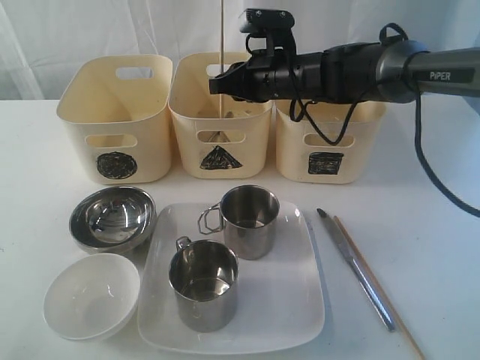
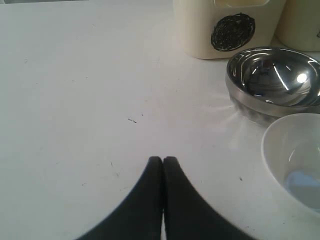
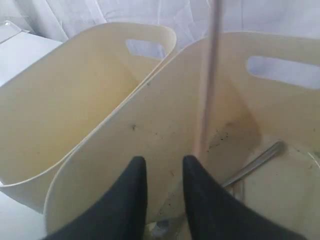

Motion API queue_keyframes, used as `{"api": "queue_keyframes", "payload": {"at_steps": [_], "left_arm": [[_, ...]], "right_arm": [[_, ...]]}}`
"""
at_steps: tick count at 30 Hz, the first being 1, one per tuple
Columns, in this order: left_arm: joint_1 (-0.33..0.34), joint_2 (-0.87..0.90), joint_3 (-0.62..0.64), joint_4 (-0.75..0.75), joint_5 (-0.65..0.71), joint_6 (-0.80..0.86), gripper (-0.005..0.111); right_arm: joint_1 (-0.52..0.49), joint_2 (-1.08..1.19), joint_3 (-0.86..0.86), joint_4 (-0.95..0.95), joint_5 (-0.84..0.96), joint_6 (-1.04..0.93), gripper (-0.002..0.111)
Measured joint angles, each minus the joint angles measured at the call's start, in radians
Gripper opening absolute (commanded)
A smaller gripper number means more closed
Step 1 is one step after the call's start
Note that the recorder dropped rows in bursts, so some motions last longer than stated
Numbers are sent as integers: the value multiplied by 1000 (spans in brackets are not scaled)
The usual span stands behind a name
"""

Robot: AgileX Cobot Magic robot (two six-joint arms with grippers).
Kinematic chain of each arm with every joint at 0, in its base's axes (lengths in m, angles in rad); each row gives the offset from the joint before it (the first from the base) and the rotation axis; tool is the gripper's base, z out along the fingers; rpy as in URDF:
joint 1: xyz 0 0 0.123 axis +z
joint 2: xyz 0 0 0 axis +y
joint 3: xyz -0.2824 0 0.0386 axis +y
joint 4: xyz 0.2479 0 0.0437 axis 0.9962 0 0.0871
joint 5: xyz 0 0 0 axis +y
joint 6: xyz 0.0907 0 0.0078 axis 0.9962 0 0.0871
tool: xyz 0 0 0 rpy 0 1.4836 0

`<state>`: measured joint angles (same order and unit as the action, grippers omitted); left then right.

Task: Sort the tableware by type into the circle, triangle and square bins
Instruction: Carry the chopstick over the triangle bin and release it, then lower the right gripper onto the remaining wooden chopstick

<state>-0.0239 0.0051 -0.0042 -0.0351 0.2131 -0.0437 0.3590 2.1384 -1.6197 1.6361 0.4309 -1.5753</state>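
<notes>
My right gripper [image 1: 217,84] hangs over the triangle bin [image 1: 219,142]. Its jaws [image 3: 162,161] are open with nothing between them. A wooden chopstick [image 1: 223,45] stands upright and blurred just past the fingertips, its lower end inside that bin [image 3: 209,75]. Steel cutlery [image 3: 255,162] lies on the bin's floor. On the table are a steel bowl [image 1: 112,217], a small white bowl [image 1: 90,295], and a white square plate [image 1: 292,300] carrying two steel mugs [image 1: 250,220] [image 1: 203,283]. A steel knife [image 1: 356,270] and another chopstick [image 1: 382,296] lie to the right. My left gripper [image 2: 162,159] is shut and holds nothing, low over bare table.
The circle bin [image 1: 116,120] stands left of the triangle bin and the square bin [image 1: 326,150] right of it, all in a row at the back. The left wrist view shows the circle bin [image 2: 225,25], steel bowl [image 2: 272,82] and white bowl [image 2: 295,160] off to one side.
</notes>
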Motion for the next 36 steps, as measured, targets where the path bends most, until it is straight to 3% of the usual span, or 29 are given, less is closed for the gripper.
{"api": "queue_keyframes", "payload": {"at_steps": [6,8,10,14,16,27,36], "left_arm": [[0,0,0,0,0,0,0],[0,0,0,0,0,0,0],[0,0,0,0,0,0,0],[0,0,0,0,0,0,0],[0,0,0,0,0,0,0],[0,0,0,0,0,0,0],[0,0,0,0,0,0,0]], "right_arm": [[0,-17,-7,0,1,24,28],[0,-77,-7,-79,18,129,17],[0,-156,-8,-267,85,274,0],[1,-313,5,-815,285,675,0],[1,-374,52,-947,312,778,0],[1,-769,486,-1118,357,984,0],[1,-928,635,-1452,631,1289,0]]}}
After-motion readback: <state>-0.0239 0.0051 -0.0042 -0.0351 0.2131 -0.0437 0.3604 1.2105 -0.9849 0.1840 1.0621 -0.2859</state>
